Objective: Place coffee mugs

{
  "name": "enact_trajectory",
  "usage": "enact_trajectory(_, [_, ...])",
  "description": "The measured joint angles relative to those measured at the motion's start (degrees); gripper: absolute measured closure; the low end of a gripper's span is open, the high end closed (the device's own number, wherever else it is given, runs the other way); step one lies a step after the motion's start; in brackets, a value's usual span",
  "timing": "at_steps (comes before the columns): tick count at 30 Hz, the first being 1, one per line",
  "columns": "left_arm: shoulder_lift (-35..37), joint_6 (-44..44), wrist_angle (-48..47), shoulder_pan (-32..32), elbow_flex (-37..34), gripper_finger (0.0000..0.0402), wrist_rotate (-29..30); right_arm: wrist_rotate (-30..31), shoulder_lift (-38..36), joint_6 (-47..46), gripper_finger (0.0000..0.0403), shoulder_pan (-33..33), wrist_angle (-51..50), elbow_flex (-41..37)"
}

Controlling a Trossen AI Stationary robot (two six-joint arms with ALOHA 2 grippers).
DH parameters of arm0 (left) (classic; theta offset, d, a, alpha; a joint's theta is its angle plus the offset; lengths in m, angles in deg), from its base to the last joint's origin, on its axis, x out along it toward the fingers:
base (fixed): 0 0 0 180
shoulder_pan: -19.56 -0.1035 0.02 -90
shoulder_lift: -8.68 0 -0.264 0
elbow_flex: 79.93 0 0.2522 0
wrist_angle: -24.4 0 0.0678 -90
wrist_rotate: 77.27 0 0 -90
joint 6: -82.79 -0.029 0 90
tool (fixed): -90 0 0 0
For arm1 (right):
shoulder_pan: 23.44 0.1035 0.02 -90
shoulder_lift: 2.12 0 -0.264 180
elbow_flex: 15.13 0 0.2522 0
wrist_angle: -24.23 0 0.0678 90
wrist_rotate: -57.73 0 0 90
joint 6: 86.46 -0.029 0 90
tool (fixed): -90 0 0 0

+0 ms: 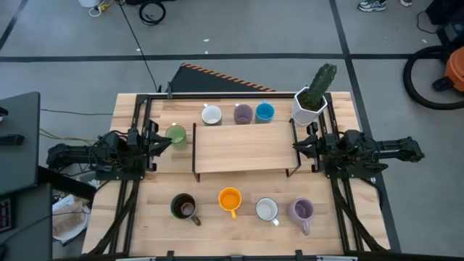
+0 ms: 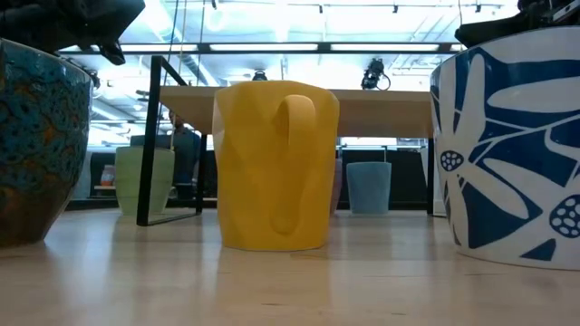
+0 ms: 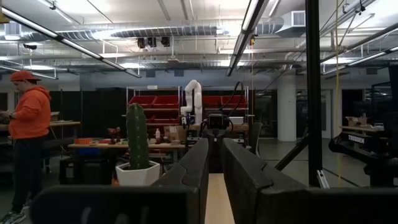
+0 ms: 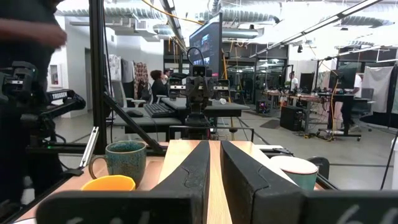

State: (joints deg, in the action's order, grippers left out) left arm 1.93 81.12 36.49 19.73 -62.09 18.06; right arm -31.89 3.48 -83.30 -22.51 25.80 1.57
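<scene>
Both arms waited with left gripper (image 1: 161,141) and right gripper (image 1: 303,147) nearly clenched, empty; approaching the green mug (image 1: 175,135) demanded wider fingers.

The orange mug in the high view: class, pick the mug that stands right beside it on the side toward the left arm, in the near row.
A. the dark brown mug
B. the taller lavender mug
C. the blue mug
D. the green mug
A: in the near row the dark brown mug stands next to the orange mug, on the left arm's side.
</scene>
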Motion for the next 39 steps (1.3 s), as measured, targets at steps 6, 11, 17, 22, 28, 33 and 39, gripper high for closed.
enact_trajectory(6, [0.02,0.0,0.01,0.0,0.01,0.0349,-0.01,-0.02,0.0,-0.01,0.0357,0.02,-0.01,0.0])
enact_trajectory(11, [0.01,0.0,0.01,-0.01,0.02,0.0349,-0.01,-0.02,0.0,-0.02,0.0357,0.02,0.0,0.0])
enact_trajectory(17, [0.02,0.0,0.0,0.0,0.02,0.0349,-0.01,0.0,0.0,-0.01,0.0357,0.01,0.0,0.0])
enact_trajectory(22, [0.0,0.0,0.01,0.01,0.02,0.0349,-0.01,-0.01,0.0,-0.01,0.0357,0.01,-0.02,0.0])
enact_trajectory(28, [0.02,0.0,0.01,-0.01,0.02,0.0349,0.0,7.93,0.01,0.56,0.0357,-0.15,8.05,0.0])
enact_trajectory(33, [0.0,-0.24,0.08,-0.01,0.02,0.0349,0.0,17.34,-0.02,-11.21,0.0357,-0.44,21.07,0.02])
enact_trajectory(39, [0.03,14.02,7.62,0.02,0.06,0.0349,0.3,27.68,-0.02,-25.4,0.0357,-0.46,27.4,0.02])
